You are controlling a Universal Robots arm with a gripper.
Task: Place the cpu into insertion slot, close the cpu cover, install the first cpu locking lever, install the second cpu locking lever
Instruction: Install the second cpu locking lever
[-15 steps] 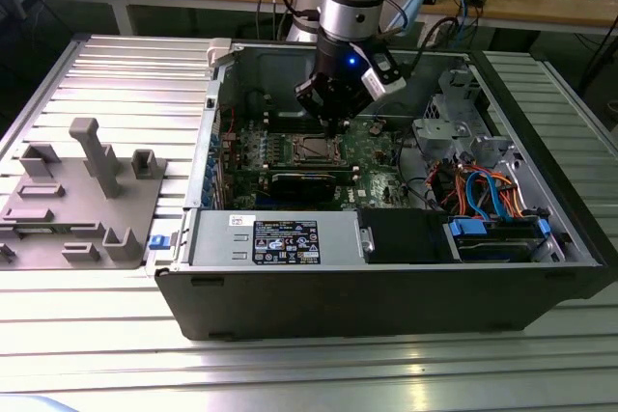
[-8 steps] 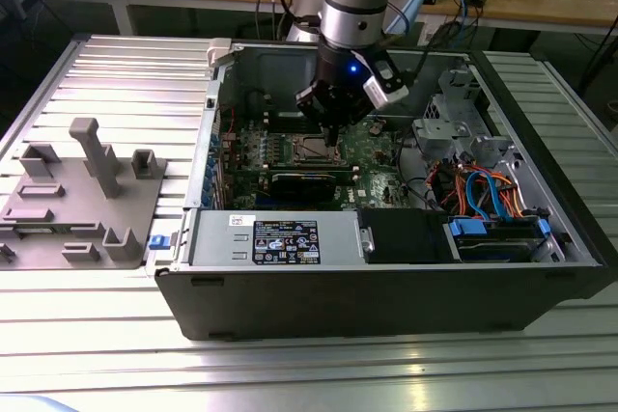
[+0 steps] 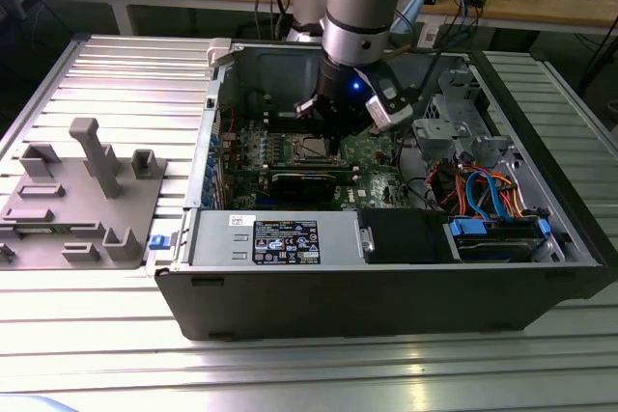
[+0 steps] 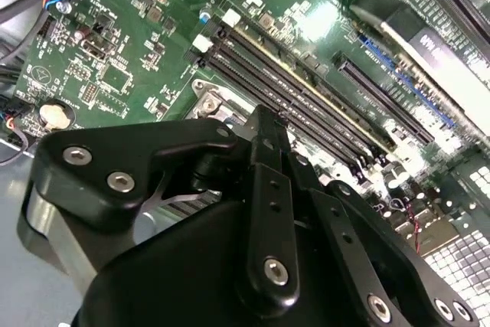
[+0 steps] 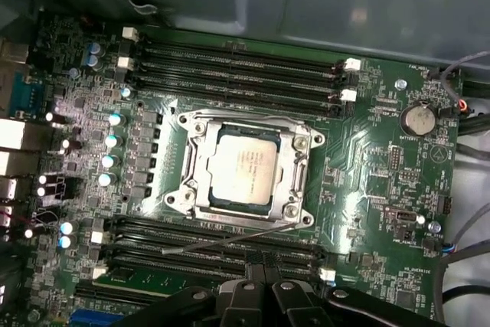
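On the exterior view's left, a grey plastic fixture tray with upright posts point(image 3: 82, 195) lies on the ribbed aluminium table point(image 3: 116, 74), just beside the open black computer case point(image 3: 386, 296). Inside the case lies the green circuit board point(image 5: 367, 189), with long narrow black memory slots point(image 5: 230, 59) on two sides of the socket.

In the first wrist view the cpu point(image 5: 243, 168), a flat square chip with a silvery-grey metal top, sits in the insertion slot point(image 5: 211, 202). The cpu cover point(image 5: 295, 170), a thin silvery metal frame with a square window, lies flat around the chip. A thin metal locking lever point(image 5: 230, 241) angles outward from the socket edge over the memory slots nearest the gripper, apparently not latched.

The black gripper point(image 5: 264, 294) hangs from the silver-and-blue arm point(image 3: 362, 7) above the board, near the socket and apart from it, touching nothing. Its fingers point(image 4: 268, 181) stand pressed together, closed on nothing.
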